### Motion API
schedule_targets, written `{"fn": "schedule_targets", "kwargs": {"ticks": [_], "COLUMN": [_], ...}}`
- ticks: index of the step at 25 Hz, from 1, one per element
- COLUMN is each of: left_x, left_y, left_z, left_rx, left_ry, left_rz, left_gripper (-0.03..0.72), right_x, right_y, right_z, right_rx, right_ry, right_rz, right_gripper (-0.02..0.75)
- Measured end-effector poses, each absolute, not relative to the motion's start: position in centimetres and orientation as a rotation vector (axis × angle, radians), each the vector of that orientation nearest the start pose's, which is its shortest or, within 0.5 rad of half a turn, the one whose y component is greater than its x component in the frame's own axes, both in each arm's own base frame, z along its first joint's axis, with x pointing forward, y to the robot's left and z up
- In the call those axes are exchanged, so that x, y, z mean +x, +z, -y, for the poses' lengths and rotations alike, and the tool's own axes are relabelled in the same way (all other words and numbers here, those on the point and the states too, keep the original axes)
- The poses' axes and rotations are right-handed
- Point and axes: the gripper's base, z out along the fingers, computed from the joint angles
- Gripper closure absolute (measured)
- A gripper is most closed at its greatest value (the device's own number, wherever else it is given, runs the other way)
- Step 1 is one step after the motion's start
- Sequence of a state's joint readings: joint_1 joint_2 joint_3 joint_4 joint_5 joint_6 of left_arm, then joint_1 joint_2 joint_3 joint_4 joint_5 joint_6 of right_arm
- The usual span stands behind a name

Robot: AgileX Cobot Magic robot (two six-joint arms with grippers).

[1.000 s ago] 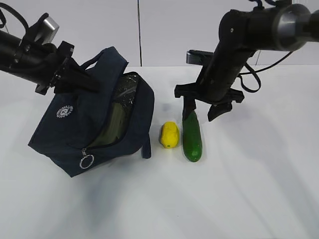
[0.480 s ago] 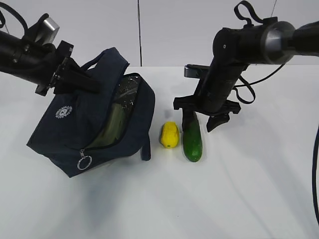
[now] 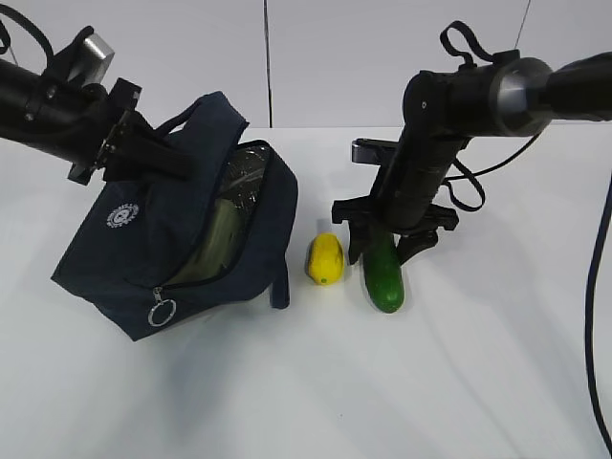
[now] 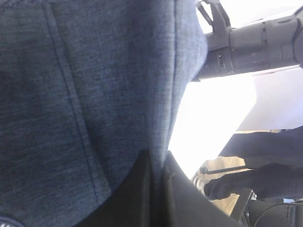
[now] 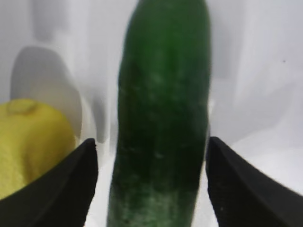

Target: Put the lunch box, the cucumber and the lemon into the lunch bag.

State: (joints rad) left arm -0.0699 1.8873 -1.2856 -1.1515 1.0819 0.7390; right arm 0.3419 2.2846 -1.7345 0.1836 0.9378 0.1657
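The navy lunch bag (image 3: 143,239) lies tilted on the white table, its zipped mouth gaping toward the right. Inside it shows the lunch box (image 3: 225,229), with a pale green lid and clear plastic. My left gripper (image 3: 172,161) is shut on the bag's upper fabric (image 4: 94,94), with the cloth pinched between its fingers (image 4: 142,198). The lemon (image 3: 325,258) sits right of the bag, and the cucumber (image 3: 384,275) lies beside it. My right gripper (image 3: 387,247) straddles the cucumber's far end, open. In the right wrist view, gaps show between the cucumber (image 5: 163,118) and both fingers (image 5: 71,189); the lemon (image 5: 28,142) is at the left.
A silver ring pull (image 3: 165,311) hangs at the bag's near corner. A strap (image 3: 279,285) droops from the bag toward the lemon. The right arm (image 4: 251,42) crosses the top of the left wrist view. A white wall stands behind the table.
My right gripper has come down around the cucumber's far end. The cucumber's near end has swung slightly right. The left gripper and bag have stayed put.
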Motion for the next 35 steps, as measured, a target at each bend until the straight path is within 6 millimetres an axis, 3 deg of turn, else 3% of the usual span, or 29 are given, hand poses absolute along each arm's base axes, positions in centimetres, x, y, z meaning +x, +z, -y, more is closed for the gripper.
{"fn": "schedule_targets", "kwargs": {"ticks": [5, 9, 12, 18, 25, 29, 35], "left_x": [36.9, 36.9, 36.9, 36.7, 36.7, 36.8, 36.8], "left_y": [22.6, 22.5, 22.5, 22.6, 22.6, 22.6, 22.7], "left_z": [9.9, 9.9, 9.9, 10.0, 9.6, 9.6, 9.6], "left_rx": [0.259, 0.260, 0.260, 0.271, 0.268, 0.258, 0.252], "left_ry": [-1.307, -1.305, -1.305, -1.320, -1.329, -1.334, -1.339], "left_rz": [-2.517, -2.519, -2.519, -2.522, -2.524, -2.520, -2.514], "left_gripper": [0.694, 0.694, 0.694, 0.694, 0.694, 0.694, 0.694], "right_x": [43.2, 43.2, 43.1, 42.9, 43.5, 44.0, 43.7], "right_y": [13.1, 13.2, 13.2, 14.0, 17.2, 19.1, 21.4], "right_z": [-16.9, -16.9, -16.9, -16.9, -17.5, -18.5, -21.1], "right_rx": [-0.110, -0.111, -0.112, -0.137, -0.230, -0.249, -0.306], "right_ry": [0.312, 0.312, 0.312, 0.303, 0.349, 0.500, 0.991], "right_rz": [-3.007, -3.018, -3.024, -3.082, -3.087, -3.028, -2.901], "right_gripper": [0.225, 0.360, 0.409, 0.412, 0.414, 0.414, 0.414]}}
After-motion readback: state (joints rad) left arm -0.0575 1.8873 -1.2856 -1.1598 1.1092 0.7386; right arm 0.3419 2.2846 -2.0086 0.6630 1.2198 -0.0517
